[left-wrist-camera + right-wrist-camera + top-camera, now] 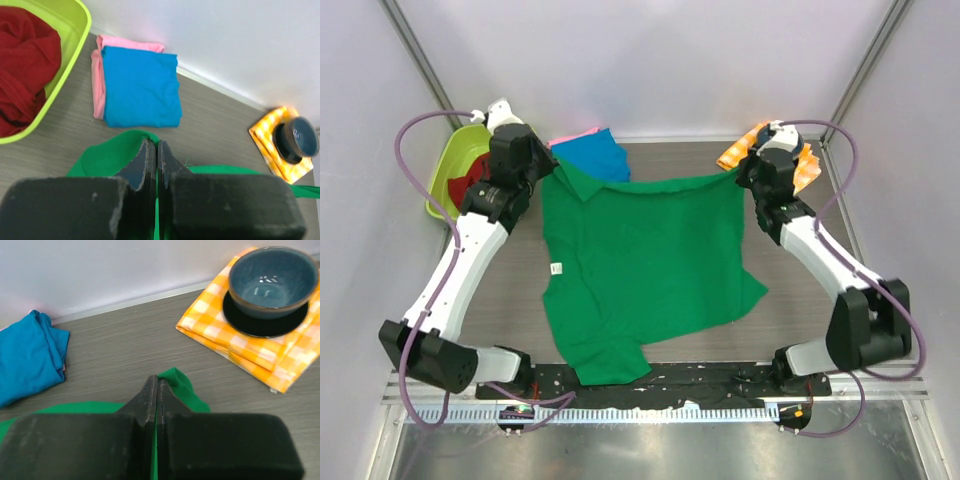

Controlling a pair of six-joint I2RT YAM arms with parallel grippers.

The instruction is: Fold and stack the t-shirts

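The bright green t-shirt lies spread across the middle of the table, its far edge lifted between both grippers. My left gripper is shut on its far left corner; the cloth bulges past the jaws in the left wrist view. My right gripper is shut on the far right corner, which also shows in the right wrist view. The folded blue t-shirt lies on the folded pink t-shirt at the back of the table, just beyond the left gripper.
A lime-green bin holding red cloth stands at the back left. An orange-and-white checked cloth with a dark blue bowl on it lies at the back right, next to my right gripper. Walls enclose the table.
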